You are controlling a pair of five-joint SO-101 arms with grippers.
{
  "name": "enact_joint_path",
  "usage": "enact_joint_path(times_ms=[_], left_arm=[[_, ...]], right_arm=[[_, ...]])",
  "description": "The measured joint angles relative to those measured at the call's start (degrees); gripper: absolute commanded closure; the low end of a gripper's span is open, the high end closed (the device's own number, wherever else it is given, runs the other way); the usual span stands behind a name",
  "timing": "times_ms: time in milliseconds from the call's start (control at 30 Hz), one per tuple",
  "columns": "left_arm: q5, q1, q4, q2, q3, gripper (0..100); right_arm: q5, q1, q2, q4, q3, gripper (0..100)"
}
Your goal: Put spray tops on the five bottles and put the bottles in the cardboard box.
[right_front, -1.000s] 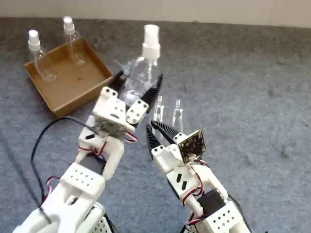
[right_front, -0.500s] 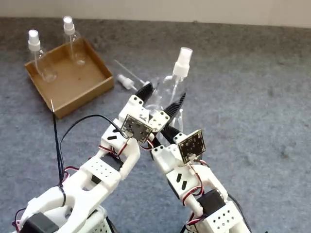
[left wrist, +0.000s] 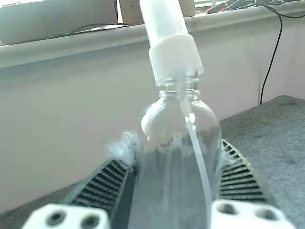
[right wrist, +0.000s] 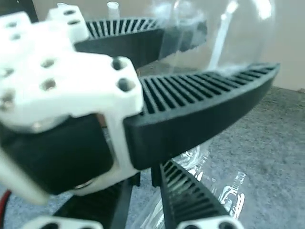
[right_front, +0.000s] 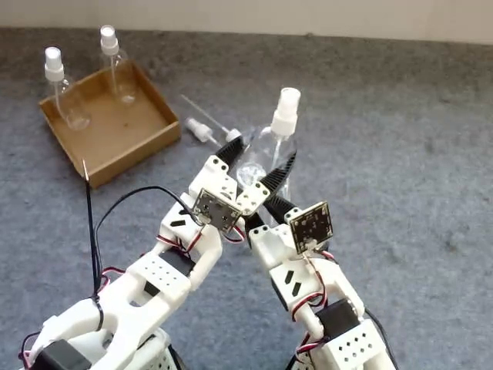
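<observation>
Indoor room, likely an office or hobby lab: grey carpet-like surface [right_front: 416, 139], pale wall [left wrist: 71, 124] past its far edge, ledge [left wrist: 57, 45] strewn with cables [left wrist: 248, 5], black cable [left wrist: 269, 57] hanging down.

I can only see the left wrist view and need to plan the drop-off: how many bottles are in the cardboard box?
Observer: Two capped bottles stand upright in the cardboard box.
Operator: Is any spray top lying loose?
Observer: Yes, two spray tops lie on the carpet, between the box and the held bottle.
Operator: Where is the right gripper?
Observer: The right gripper sits close behind the left gripper, on the side toward the arm bases.
</observation>
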Motion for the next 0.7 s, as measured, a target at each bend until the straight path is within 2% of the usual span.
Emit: enact_joint_path(times_ms=[200, 367, 700], left_arm=[[0.0, 0.18, 0.0, -0.26, 0.0, 90], [0.0, 0.53, 0.35, -6.68, 4.04, 90], [0.0, -0.09, 14.77, -22.33, 6.77, 90]], right_arm=[[0.0, 0.26, 0.0, 0.26, 0.0, 96.1], [0.0, 0.35, -0.09, 1.76, 0.0, 96.1], [0.0, 0.35, -0.09, 1.93, 0.0, 96.1]])
